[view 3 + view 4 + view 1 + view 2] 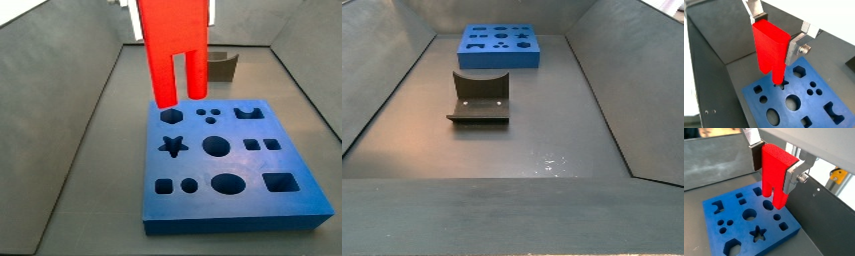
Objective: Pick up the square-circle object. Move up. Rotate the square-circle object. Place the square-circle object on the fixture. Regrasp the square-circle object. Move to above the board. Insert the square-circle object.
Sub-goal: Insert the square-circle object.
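Insert step, above board.
My claw (774, 159) grips the square-circle object (775, 175), prongs down over the board (724, 228); align prongs squarely before lowering.

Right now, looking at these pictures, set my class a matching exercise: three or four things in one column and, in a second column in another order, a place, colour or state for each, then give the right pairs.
Things:
1. square-circle object
2. board
3. fixture
4. gripper

Descriptions:
A. dark bracket standing alone on the floor, nothing resting on it
B. blue, flat, with star, hexagon and circle holes
C. above the board, shut on the red piece
D. bright red, prongs pointing down over the board

Pairs: 1-D, 2-B, 3-A, 4-C
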### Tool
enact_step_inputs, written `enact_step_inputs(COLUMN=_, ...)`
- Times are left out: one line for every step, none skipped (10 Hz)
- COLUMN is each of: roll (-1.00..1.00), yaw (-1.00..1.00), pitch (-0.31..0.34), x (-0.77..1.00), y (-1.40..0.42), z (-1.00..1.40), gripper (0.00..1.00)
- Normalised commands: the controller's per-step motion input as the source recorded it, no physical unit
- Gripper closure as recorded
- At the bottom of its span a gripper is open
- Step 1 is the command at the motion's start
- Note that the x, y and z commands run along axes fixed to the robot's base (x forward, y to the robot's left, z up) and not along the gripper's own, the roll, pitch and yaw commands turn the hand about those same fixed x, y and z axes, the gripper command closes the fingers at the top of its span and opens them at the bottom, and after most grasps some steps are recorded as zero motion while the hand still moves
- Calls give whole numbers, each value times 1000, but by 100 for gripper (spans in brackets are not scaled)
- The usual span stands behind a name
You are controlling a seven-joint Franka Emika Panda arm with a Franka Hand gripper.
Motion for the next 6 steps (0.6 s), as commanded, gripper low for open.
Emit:
enact_step_inputs(roll=469, yaw=400, pitch=-244, x=0, y=-340, z=0, gripper=100)
enact_step_inputs(roll=306, yaw=126, pitch=-106, x=0, y=-266, z=0, gripper=100)
enact_step_inputs(roll=483, yaw=91, pitch=-111, x=49, y=-334, z=-54, gripper=100)
enact_step_inputs(roll=310, yaw=3, pitch=-30, x=0, y=-126, z=-134, gripper=100)
enact_step_inputs(roll=364, yaw=-17, pitch=0, x=0, y=-137, z=-143, gripper=100)
enact_step_inputs(roll=346, yaw=-3, pitch=0, x=0, y=-123, z=-311, gripper=100)
